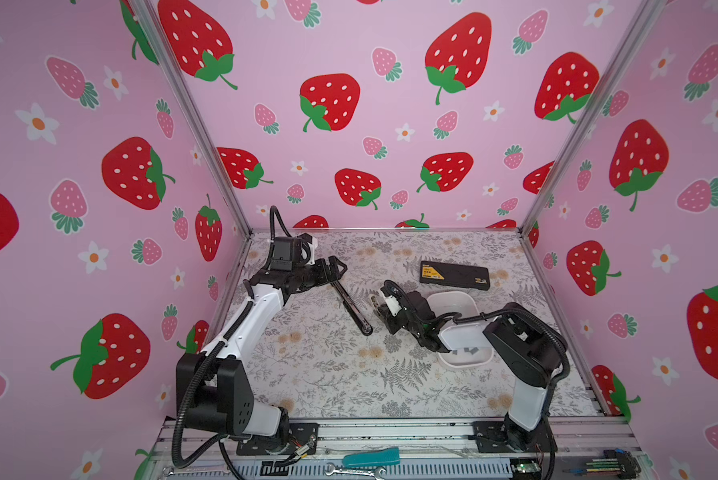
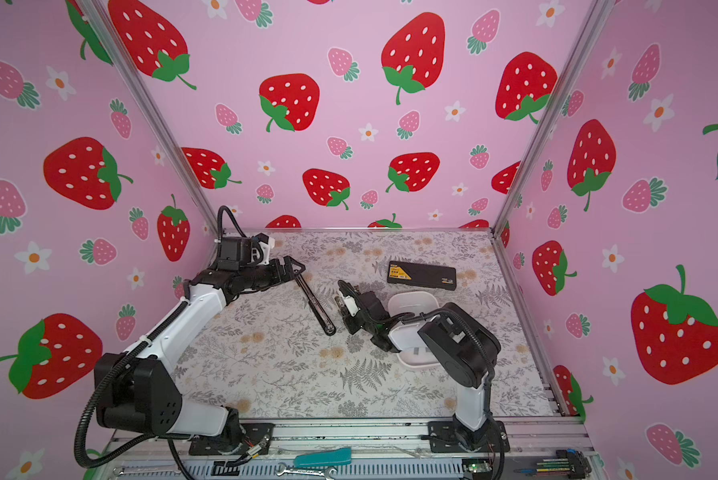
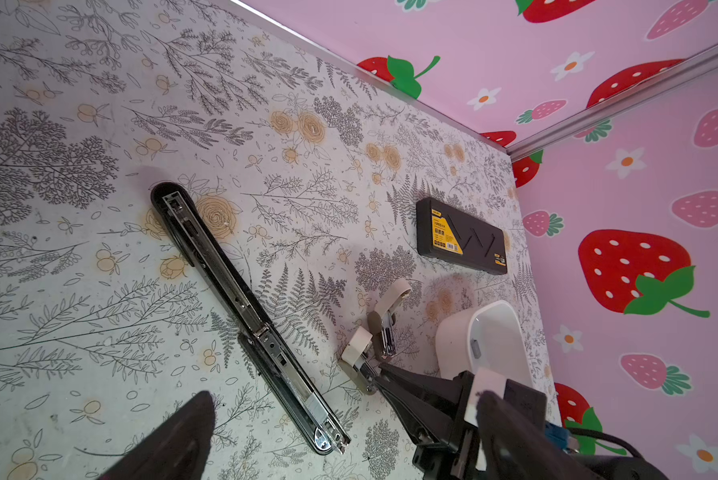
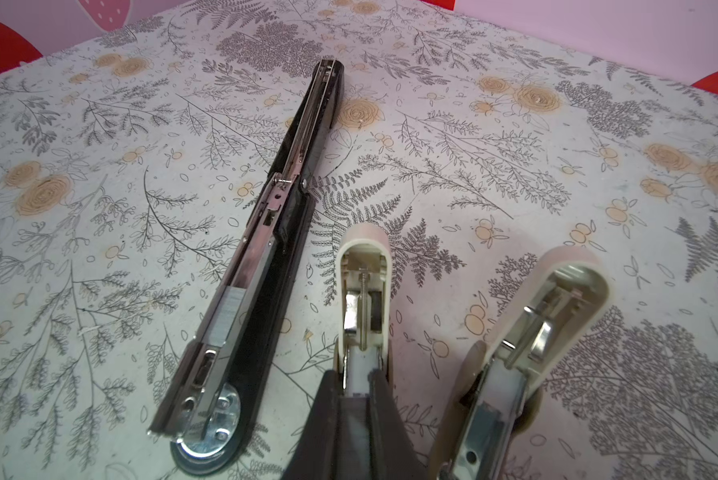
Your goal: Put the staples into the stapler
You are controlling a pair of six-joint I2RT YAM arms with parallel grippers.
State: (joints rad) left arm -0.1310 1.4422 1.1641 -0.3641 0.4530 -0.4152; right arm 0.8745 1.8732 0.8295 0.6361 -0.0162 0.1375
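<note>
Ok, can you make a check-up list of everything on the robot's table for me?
Surface: flowery table, no spills seen.
Job's things: long black stapler lying opened flat, with a grey strip in its channel; two small cream staplers, both opened; loose staples in the white tray.
Clutter: black box with a yellow label at the back; teal-handled tool and wrench on the front rail.
Grippers: left gripper open, by the long stapler's far end; right gripper shut over one cream stapler; whether it pinches anything, cannot tell.
Cables: black hoses along both arms; loose wires at the front.
Surroundings: pink strawberry walls.
</note>
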